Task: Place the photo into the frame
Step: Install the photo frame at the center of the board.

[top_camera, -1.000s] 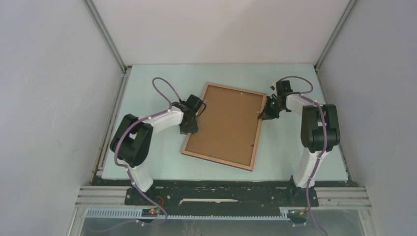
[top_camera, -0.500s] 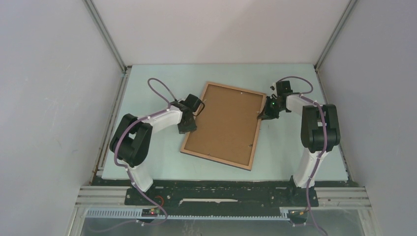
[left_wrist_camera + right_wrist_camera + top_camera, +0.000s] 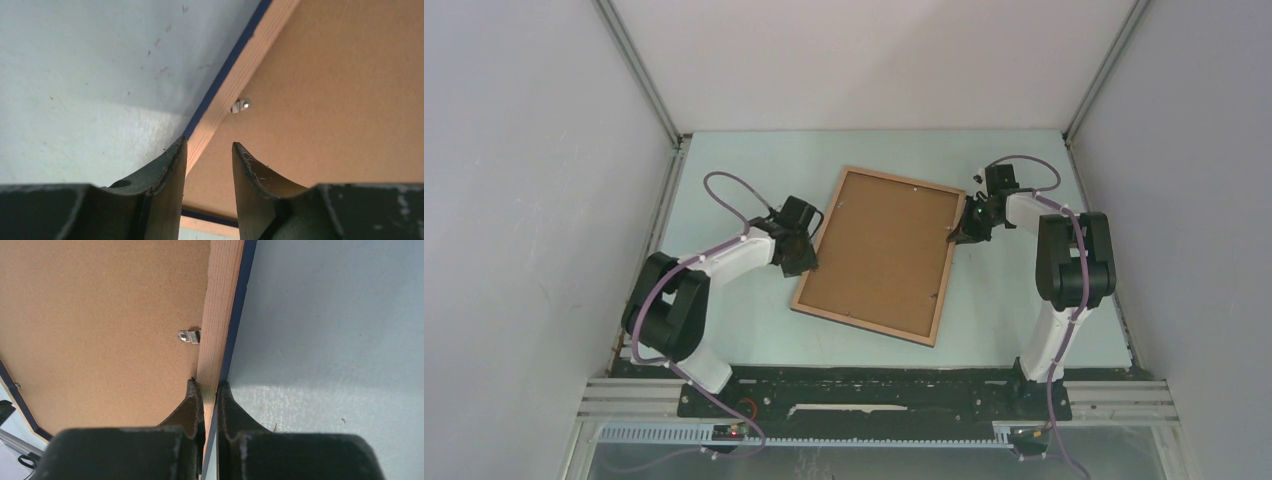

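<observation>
Outward swung the left arm (image 3: pixel 724 256), whose half-open left gripper (image 3: pixel 208 142) straddled a rail of the rectangular wood-brown, navy-edged frame (image 3: pixel 220 300) that the right gripper (image 3: pixel 207 382) pinched tight, so closing squarely seemed best.

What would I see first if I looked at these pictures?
A big picture frame lies back side up in the middle of the pale green table, showing its brown backing board. The right gripper pinches the frame's right rail, while the left gripper stands open at the left rail.
</observation>
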`<state>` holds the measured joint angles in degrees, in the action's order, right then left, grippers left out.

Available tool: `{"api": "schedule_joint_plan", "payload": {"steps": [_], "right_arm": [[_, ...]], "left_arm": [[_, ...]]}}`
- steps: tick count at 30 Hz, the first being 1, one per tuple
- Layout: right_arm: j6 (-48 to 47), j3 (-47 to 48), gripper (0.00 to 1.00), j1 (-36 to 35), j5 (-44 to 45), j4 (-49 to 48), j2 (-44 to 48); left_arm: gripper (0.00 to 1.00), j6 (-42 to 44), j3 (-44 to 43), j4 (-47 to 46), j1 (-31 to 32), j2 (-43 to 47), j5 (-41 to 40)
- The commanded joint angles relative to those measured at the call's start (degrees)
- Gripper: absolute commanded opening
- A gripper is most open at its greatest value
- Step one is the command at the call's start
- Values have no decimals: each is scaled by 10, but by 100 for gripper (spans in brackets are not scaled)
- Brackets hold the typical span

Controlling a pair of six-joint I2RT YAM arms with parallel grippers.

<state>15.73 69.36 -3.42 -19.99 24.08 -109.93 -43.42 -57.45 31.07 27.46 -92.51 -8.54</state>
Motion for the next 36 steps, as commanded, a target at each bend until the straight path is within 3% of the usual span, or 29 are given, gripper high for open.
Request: {"api": "schedule_joint_plan", "payload": {"steps": [1, 13, 19, 25, 30, 36], "right_arm": [[-5, 4, 0, -10, -2, -47, 8], [-4, 13, 0, -20, 10, -38, 3], [-4, 13, 0, -19, 8, -37, 2], [-4, 12, 0, -17, 4, -38, 2], [-4, 12, 2, -17, 3, -38, 3], [-5, 12, 13, -18, 4, -39, 3]], "left_arm": [[42, 7, 36, -38, 2, 36, 55], [57, 11, 52, -51, 36, 45, 65], [66, 61, -15, 11, 36, 49, -11], [77, 88, -81, 64, 29, -8, -71], [79, 81, -93, 52, 12, -59, -40], [78, 73, -79, 20, 5, -80, 27]]}}
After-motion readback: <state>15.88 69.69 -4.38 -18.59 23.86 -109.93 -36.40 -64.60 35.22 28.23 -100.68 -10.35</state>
